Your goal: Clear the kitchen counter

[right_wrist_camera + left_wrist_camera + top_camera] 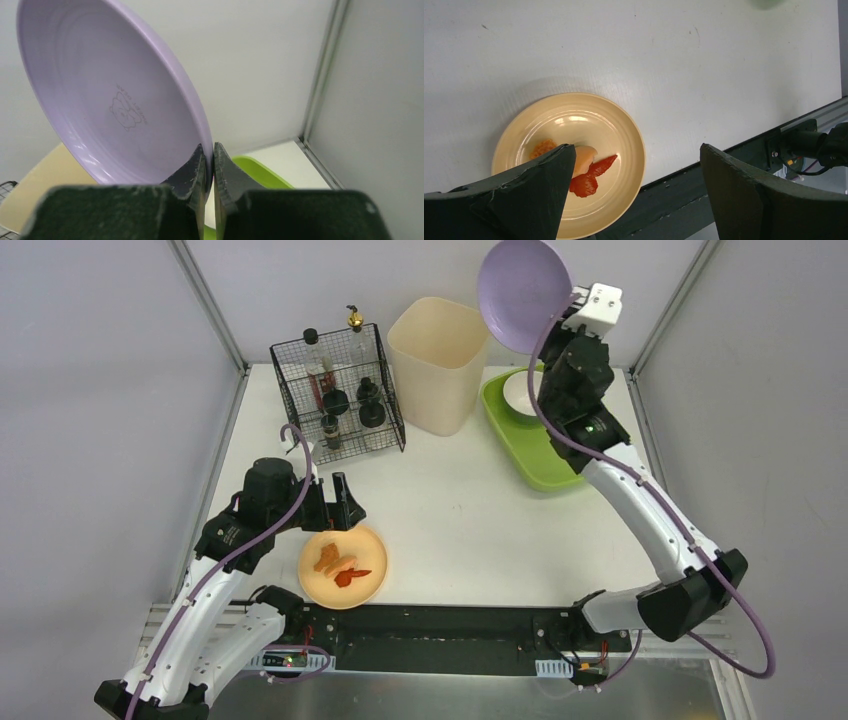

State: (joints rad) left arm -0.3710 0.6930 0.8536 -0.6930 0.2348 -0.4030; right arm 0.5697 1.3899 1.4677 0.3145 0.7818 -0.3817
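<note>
The white kitchen counter (470, 510) bears a yellow plate (343, 567) with orange and red food scraps (340, 568) near its front edge. My left gripper (338, 502) is open and hovers just behind that plate. The plate also shows in the left wrist view (589, 125), its food (586, 172) beside my left finger (531, 195). My right gripper (562, 320) is shut on the rim of a purple plate (523, 282), held high and tilted on edge to the right of the beige bin (437, 362). In the right wrist view the fingers (200, 167) pinch the purple plate's (100, 95) rim.
A green tray (520, 445) holding a white bowl (522, 392) lies at the back right. A black wire rack (335, 390) with bottles stands at the back left. Metal frame posts stand at the back corners. The table's black front rail (440, 630) lies in front of the yellow plate.
</note>
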